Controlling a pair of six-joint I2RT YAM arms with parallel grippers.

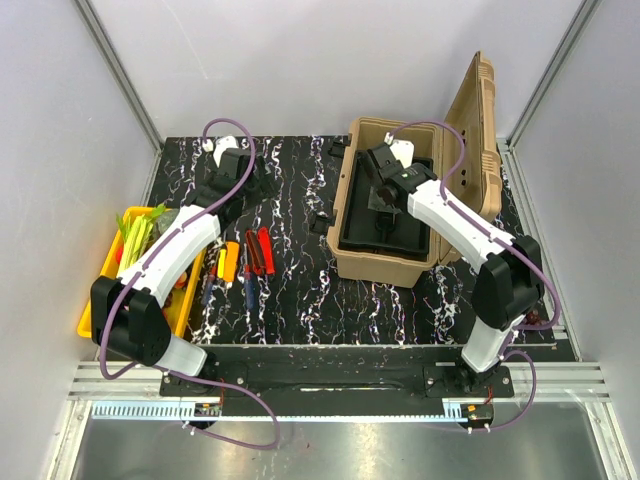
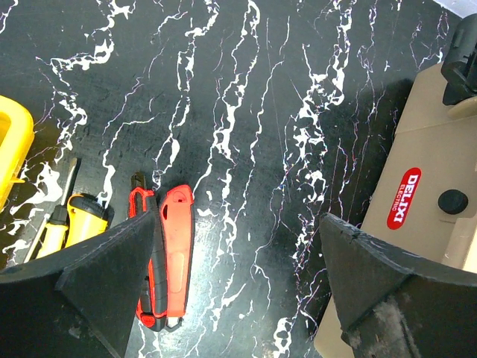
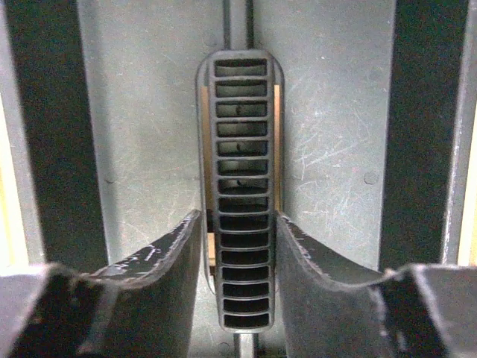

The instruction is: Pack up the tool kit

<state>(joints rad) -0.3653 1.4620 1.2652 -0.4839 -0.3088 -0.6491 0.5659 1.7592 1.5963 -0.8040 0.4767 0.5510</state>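
Overhead camera spans the table (image 1: 300, 300); wrist cameras look down closely, left sharing the toolbox (image 2: 425, 246).

The right claw (image 1: 383, 192) reaches down inside the open tan toolbox (image 1: 375, 262), low over the black inner tray (image 1: 395, 235) that lies all around it; the raised lid (image 1: 475, 120) stands beyond it, to its right. The left claw (image 1: 255, 178) hangs over the marbled black surface (image 1: 300, 300). On the base side of that claw lie the red-handled tools (image 1: 264, 250), with the orange-handled tool (image 1: 231, 260) just left of them. The yellow tray (image 1: 92, 310) of vegetables sits further to its left.
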